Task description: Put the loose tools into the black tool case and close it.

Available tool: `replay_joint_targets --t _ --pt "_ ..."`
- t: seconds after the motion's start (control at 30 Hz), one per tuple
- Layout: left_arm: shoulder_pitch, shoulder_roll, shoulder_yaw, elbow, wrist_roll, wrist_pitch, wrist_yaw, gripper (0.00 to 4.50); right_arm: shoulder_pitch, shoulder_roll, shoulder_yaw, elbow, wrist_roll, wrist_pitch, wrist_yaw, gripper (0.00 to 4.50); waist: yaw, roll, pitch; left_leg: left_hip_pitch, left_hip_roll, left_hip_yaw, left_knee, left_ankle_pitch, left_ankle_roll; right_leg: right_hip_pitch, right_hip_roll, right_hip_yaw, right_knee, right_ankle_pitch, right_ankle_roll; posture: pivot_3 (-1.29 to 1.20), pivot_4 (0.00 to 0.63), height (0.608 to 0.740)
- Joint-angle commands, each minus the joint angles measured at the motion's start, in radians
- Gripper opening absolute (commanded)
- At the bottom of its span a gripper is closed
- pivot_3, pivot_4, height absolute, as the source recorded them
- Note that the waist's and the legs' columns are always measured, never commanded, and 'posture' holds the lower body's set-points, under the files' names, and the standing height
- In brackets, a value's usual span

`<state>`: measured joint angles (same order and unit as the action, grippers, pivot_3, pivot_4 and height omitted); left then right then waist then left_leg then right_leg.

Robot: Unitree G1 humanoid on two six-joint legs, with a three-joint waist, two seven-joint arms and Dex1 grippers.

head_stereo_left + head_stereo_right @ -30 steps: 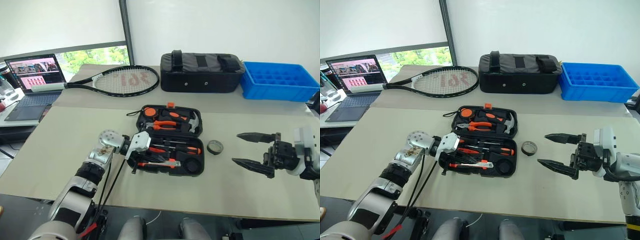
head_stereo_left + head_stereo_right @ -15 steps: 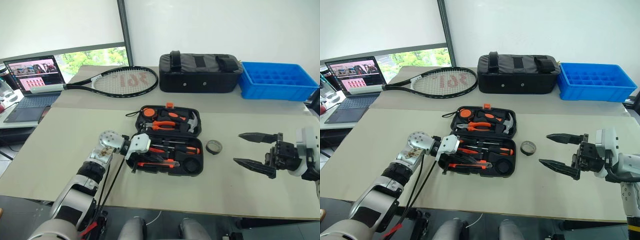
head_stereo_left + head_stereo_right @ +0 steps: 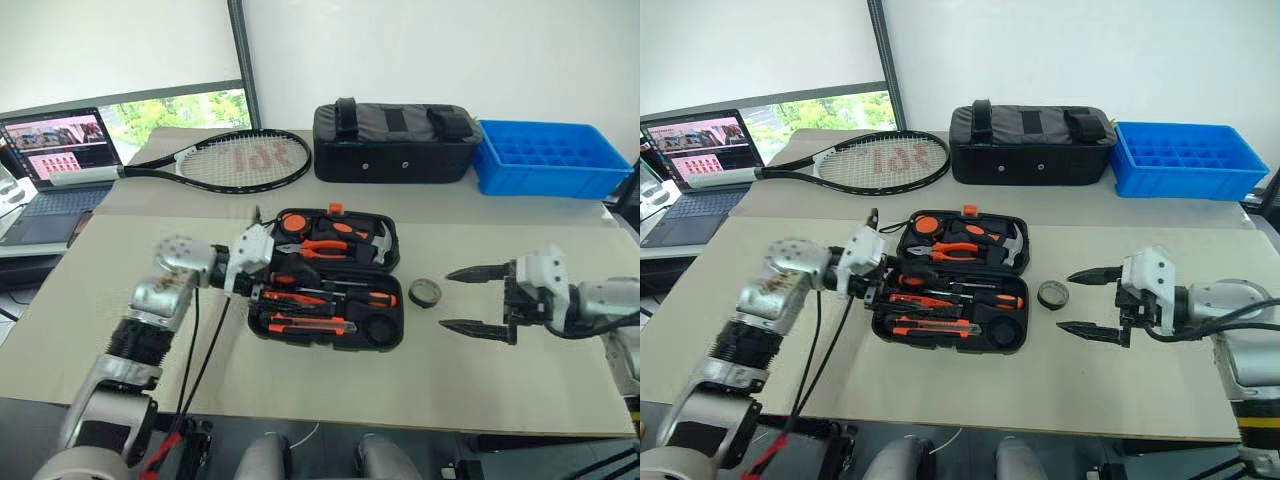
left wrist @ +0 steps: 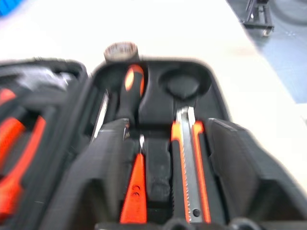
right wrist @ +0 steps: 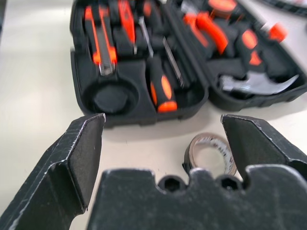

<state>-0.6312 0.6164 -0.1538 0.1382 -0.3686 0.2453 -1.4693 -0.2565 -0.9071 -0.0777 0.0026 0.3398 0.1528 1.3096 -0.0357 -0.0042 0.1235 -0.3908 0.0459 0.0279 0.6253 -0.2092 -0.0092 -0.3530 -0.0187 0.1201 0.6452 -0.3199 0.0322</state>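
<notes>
The black tool case (image 3: 388,338) lies open mid-table, with pliers and a hammer in its far half. Its near half holds two screwdrivers (image 4: 130,91), a utility knife (image 4: 187,172) and a small orange tester screwdriver (image 4: 133,194). My left gripper (image 3: 270,268) hovers open above the case's left end with nothing between its fingers (image 4: 93,177). The small tape roll (image 3: 425,293) lies on the table just right of the case. My right gripper (image 3: 447,299) is open, its tips a little right of the roll and pointing at it; the roll (image 5: 211,155) shows between its fingers (image 5: 79,153).
A tennis racket (image 3: 232,160), a black fabric bag (image 3: 395,143) and a blue plastic tray (image 3: 550,160) line the table's far side. A laptop (image 3: 60,150) stands at far left. Bare table lies in front of the case.
My left gripper, shut down in the case's near half before, has opened and lifted up off it. My right gripper has moved left, closer to the tape roll.
</notes>
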Motion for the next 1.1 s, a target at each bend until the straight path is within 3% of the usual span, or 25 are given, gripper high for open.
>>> replay_joint_targets --t 0.03,0.23,0.37,0.7,1.1 --pt "-0.017 0.063 0.063 -0.122 -0.079 0.103 0.0 4.46 -0.106 -0.016 0.09 0.071 -0.116 -0.065 0.007 4.5 -0.004 0.0 0.0 0.0 0.0 0.0 0.0 0.0 0.0 0.0 0.0 0.0 0.0 0.0 0.0 0.0 0.15 0.708" --pt "0.012 0.128 0.105 -0.253 -0.124 0.187 0.042 4.46 -0.248 0.014 0.234 0.217 -0.256 -0.114 0.021 4.5 -0.005 0.001 0.0 0.001 0.0 0.0 0.0 0.0 0.0 0.0 0.0 0.0 0.0 0.0 0.0 0.0 0.15 0.708" --pt "0.046 0.151 0.123 -0.334 -0.153 0.23 0.077 4.5 -0.303 0.051 0.288 0.28 -0.299 -0.145 0.033 3.43 -0.006 0.0 0.0 0.001 0.001 0.0 -0.001 0.0 0.0 0.0 0.0 0.0 0.0 0.001 -0.002 0.0 0.15 0.708" --pt "0.089 0.195 0.124 -0.419 -0.186 0.278 0.105 4.5 -0.382 0.091 0.343 0.375 -0.369 -0.182 0.036 0.04 -0.006 0.0 0.001 0.002 0.001 0.0 -0.001 0.0 0.0 0.0 0.0 0.0 0.0 0.002 -0.004 0.0 0.15 0.708" --pt "0.089 0.203 0.126 -0.412 -0.18 0.272 0.127 4.5 -0.436 0.044 0.287 0.29 -0.319 -0.105 0.084 0.04 -0.006 0.0 0.001 0.002 0.001 0.0 -0.001 0.0 0.0 0.0 0.0 0.0 0.0 0.002 -0.004 0.0 0.15 0.708"
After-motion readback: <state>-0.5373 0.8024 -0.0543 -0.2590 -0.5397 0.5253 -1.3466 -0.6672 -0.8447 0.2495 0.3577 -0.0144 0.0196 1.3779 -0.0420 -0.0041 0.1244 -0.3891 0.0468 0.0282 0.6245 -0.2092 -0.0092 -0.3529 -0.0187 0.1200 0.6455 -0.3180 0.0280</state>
